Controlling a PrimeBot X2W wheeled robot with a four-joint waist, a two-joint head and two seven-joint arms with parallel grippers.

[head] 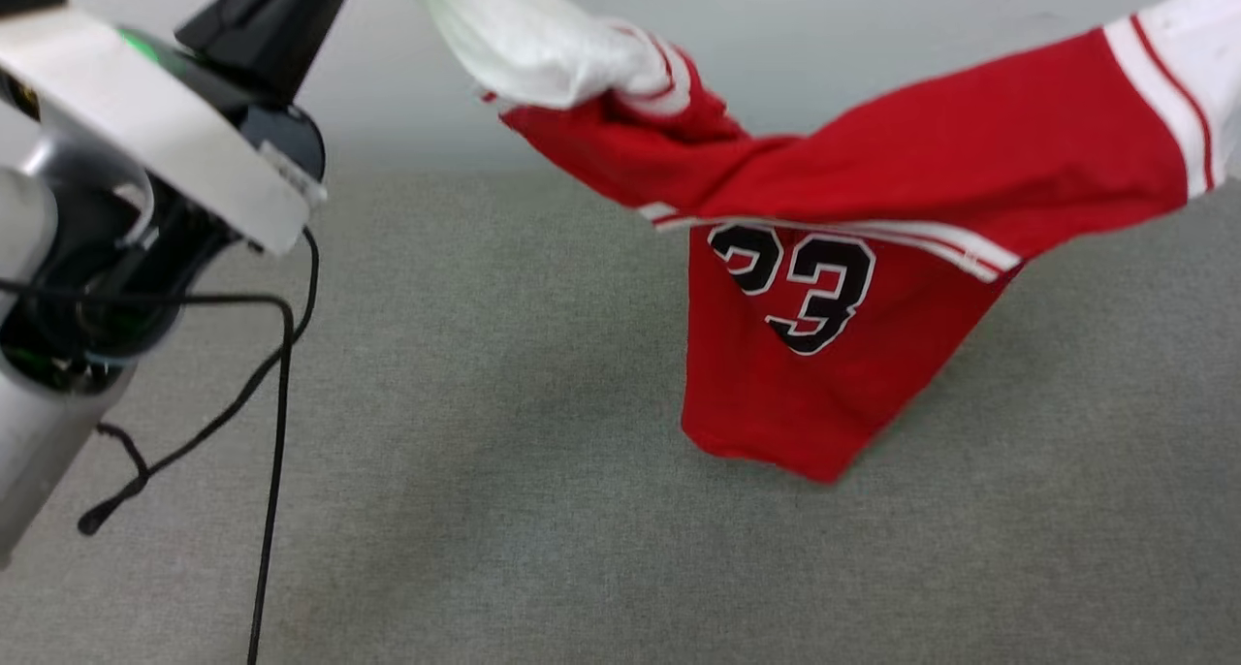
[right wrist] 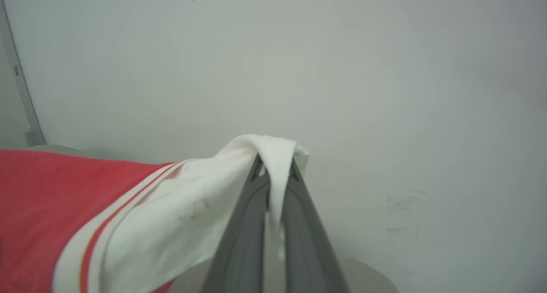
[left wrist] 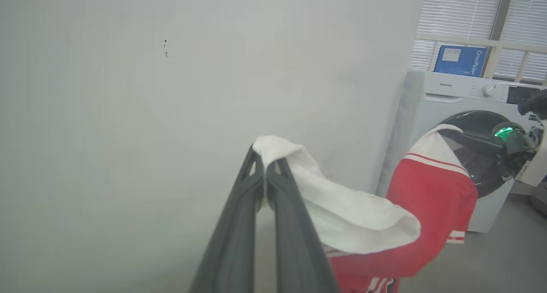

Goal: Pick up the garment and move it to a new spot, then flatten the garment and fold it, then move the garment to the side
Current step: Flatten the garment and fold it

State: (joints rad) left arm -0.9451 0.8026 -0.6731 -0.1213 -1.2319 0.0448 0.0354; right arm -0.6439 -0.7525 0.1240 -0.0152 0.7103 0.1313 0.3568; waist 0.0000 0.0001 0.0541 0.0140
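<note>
Red garment [head: 873, 180] hangs clamped in left gripper [left wrist: 266, 173] and right gripper [right wrist: 275, 170].

The red shirt [head: 766, 394] carries black digits [head: 800, 287] with a white outline on its hanging front. They read 23, and a fold of striped trim cuts across the top of the first digit. In the left wrist view, at the far right, a white washing machine [left wrist: 444, 97] has a small grey brand word on its top panel. It looks like Hisense but is very small. On top of the machine stands a blue box [left wrist: 459, 61] with white lettering running up its right edge: OmniPicker. A pale label on the box is too small to read.
</note>
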